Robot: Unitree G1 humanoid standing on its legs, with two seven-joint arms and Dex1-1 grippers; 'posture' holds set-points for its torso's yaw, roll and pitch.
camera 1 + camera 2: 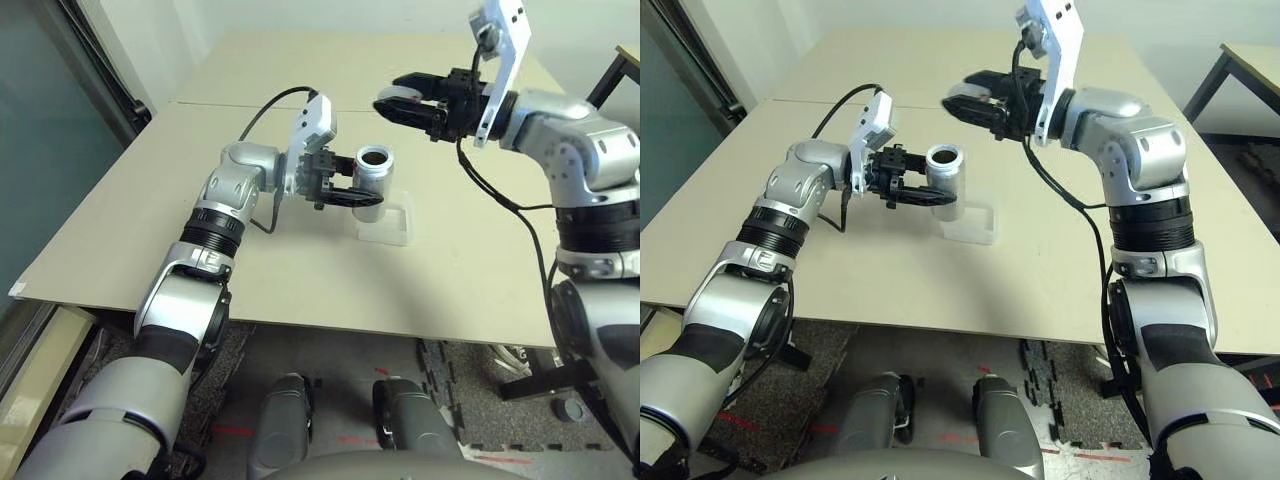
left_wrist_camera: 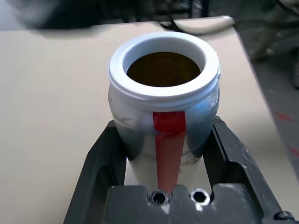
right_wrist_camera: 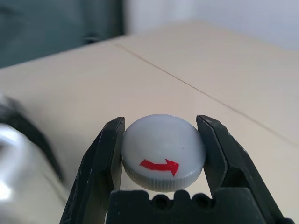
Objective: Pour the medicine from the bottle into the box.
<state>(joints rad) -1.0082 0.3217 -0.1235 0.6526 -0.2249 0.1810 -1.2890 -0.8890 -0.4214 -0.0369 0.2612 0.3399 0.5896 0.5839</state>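
The left gripper [image 1: 352, 192] is closed around the bottle [image 1: 374, 175], one black finger on each side of its silver body. The bottle stands upright with its mouth open, and something dark brown is inside; I cannot tell from here what exactly it is. A red strip runs down its side, facing the left wrist. Just under the bottle, at about 5 o'clock from it, the box [image 1: 388, 224] lies flat on the table [image 1: 150, 200]; whether the bottle touches it is not clear. Further right, at about 2 o'clock from the bottle and higher, the right gripper [image 1: 398, 104] pinches the cap [image 3: 163, 151], round and grey with a small red arrow on top.
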